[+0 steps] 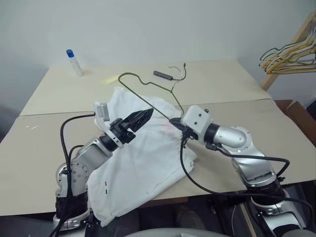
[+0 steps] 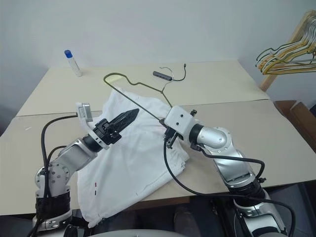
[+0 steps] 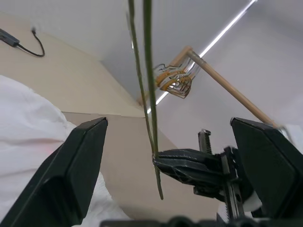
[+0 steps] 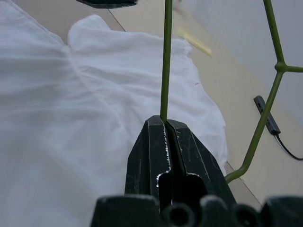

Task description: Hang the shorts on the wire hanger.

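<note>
Shorts (image 1: 143, 163) thin, floppy, under both grippers; grab by waistband. Right gripper (image 4: 166, 124) pinches stiff hanger (image 1: 148, 86) wire; left gripper (image 3: 156, 156) open beside it.

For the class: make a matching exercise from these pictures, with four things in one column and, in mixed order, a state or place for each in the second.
Column A
1. wire hanger
2. shorts
3. left end effector
4. bottle with blue cap

Column B
a. open, hovering over the white fabric
b. standing upright near the table's far left corner
c. clamped in the shut right end effector
d. spread on the table, one part hanging over the near edge

Pairs: 1-c, 2-d, 3-a, 4-b
</note>
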Motion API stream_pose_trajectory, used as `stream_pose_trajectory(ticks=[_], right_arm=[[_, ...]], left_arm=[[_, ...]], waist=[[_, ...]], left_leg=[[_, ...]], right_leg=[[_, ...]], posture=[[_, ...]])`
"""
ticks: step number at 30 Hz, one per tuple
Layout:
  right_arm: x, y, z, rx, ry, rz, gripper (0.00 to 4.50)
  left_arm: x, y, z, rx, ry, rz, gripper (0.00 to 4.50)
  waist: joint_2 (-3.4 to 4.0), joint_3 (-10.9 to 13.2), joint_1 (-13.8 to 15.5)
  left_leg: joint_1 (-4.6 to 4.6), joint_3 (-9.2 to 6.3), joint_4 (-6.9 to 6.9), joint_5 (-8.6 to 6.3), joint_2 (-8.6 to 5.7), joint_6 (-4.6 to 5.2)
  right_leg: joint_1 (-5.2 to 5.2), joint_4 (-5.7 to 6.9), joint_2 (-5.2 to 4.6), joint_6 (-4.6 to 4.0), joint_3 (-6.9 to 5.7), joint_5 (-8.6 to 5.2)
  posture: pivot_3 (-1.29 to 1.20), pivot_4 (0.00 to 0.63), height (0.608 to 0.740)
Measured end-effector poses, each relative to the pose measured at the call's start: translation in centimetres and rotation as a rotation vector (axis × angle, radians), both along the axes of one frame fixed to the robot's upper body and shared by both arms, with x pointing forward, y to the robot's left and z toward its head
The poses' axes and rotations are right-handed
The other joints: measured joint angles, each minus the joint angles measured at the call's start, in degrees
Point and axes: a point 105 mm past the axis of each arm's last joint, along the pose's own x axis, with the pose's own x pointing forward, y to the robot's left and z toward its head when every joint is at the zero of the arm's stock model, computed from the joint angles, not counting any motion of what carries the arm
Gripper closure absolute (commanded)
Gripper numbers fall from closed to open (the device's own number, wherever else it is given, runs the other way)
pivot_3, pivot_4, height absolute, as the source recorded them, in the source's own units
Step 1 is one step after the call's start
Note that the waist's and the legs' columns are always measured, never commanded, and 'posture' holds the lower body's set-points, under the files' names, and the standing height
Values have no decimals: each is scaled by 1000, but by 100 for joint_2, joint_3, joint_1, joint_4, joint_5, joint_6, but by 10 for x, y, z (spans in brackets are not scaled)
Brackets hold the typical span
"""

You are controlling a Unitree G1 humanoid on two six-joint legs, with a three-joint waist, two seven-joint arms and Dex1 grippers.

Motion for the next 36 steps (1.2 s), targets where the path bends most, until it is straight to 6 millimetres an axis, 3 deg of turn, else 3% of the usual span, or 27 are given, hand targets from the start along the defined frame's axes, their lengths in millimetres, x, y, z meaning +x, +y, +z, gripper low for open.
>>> stream_pose_trajectory(ticks=[5, 13, 17, 20, 26, 29, 32, 36], right_arm=[[-5, 2, -10, -46, 10, 33, 4500], [-3, 5, -7, -39, -28, 8, 4500], [-1, 5, -8, -73, -83, 15, 4500], [-5, 7, -9, -101, -98, 69, 3766], [-13, 14, -4, -101, -162, 146, 1623], [-14, 11, -4, -58, -96, 159, 601], [-20, -7, 6, 19, 59, 182, 601], [-24, -47, 27, 99, 310, 197, 601]], left_arm=[[12, 2, 1, -13, 15, 95, 2021], [16, -3, -3, -17, 35, 121, 4480], [16, -5, -1, -27, 30, 115, 4480], [16, -5, -1, -18, 12, 111, 4500], [15, -2, 5, 15, -75, 105, 4500], [12, 4, 12, 63, -151, 87, 4500], [4, 16, 26, 119, -255, 27, 4500], [-22, 53, 64, 180, -443, -117, 4500]], waist=[[-2, -1, 0], [-4, -2, -1], [-5, -3, -3], [-5, -3, -4], [-6, -2, -9], [-7, -2, -10], [-11, 1, -8], [-13, 13, -45]], left_leg=[[0, 0, 0, 0, -1, 0], [-1, -1, 0, 1, -2, -1], [0, -1, 0, 1, -2, -1], [0, -1, 0, 1, -2, -1], [0, 0, 1, 1, -2, -2], [-1, -1, 0, 1, -1, -2], [-3, -2, 0, 1, -1, -1], [2, 1, 0, 0, 4, 1]], right_leg=[[1, -3, 0, -3, 1, 2], [1, -3, 1, -3, 1, 2], [1, -5, 1, -3, 1, 2], [2, -5, 1, -3, 1, 2], [3, -6, 2, -3, 1, 2], [1, -6, 3, -4, 0, 2], [2, -9, 3, -4, -1, 2], [0, -10, 3, 2, -3, -4]], posture=[[42, 0, 740], [36, 0, 740], [34, 0, 740], [30, 0, 740], [35, 0, 740], [42, 0, 740], [44, 0, 740], [46, 0, 740]])
